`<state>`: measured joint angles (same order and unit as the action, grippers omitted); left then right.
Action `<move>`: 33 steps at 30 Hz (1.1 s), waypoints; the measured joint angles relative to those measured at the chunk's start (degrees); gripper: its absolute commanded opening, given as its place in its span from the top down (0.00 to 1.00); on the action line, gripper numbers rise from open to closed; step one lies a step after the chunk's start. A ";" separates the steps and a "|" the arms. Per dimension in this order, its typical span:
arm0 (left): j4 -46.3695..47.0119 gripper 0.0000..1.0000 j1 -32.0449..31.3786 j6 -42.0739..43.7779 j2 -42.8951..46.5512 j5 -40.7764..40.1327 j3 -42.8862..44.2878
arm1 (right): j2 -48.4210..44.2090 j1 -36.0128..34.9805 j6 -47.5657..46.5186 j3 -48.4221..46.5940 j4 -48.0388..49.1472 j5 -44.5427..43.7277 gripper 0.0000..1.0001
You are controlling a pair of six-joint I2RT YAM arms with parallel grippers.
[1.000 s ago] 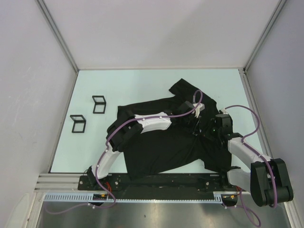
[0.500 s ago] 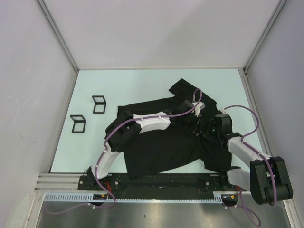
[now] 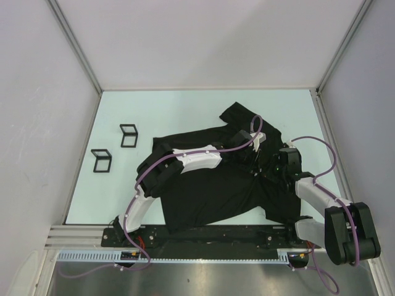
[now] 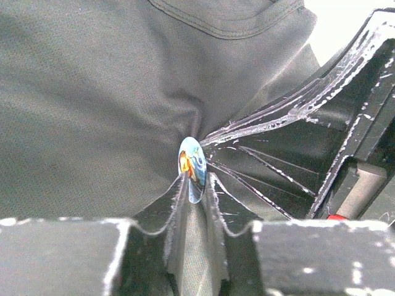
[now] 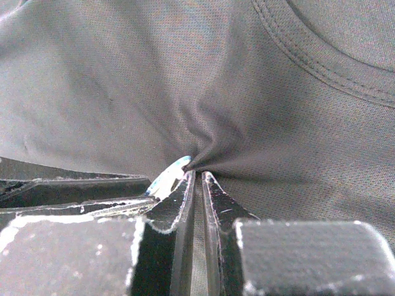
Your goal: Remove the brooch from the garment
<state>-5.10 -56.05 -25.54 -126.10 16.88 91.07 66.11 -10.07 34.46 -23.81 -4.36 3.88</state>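
1. We find the small, glossy oval brooch (image 4: 192, 165), blue and orange on its face, pinned a little below the collar seam of the large black soft-cloth garment (image 3: 210, 194). The garment lies spread on the pale green table (image 3: 185, 111), with the brooch towards its right side.
2. Over the past second our left gripper (image 4: 196, 192) has drawn its jaws in from a looser stance. In the overhead view the arms themselves have barely shifted.
3. The left fingertips now sit on either side of the brooch's lower edge and appear to touch it. We judge this to be a light pinch on the brooch, though we cannot tell how firm it is.
4. Our right gripper (image 5: 196, 182) is unchanged. It is almost closed, nipping a pucker of cloth just beside the brooch, with folds radiating from the pinch.
5. We read this as the shift from lining up to grasping. With the cloth anchored, the next move would be to draw the brooch away. The risk is that the smooth disc slips or the cloth lifts with it.
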 measured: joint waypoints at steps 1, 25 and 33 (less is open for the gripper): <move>0.00 0.83 0.00 -0.04 0.00 0.00 0.00 | 0.09 0.00 0.00 0.00 0.02 -0.02 0.88; -0.90 1.00 0.31 1.11 0.00 -0.33 0.07 | 3.13 -2.45 -0.22 -1.31 1.20 -1.57 0.90; -2.03 1.00 -0.31 3.67 0.00 -1.81 0.70 | 3.72 -3.96 -0.44 -2.40 0.20 -3.34 0.96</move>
<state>-7.14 -56.36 -21.87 -126.10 15.07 91.77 69.82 -14.02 34.02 -26.22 -4.16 0.54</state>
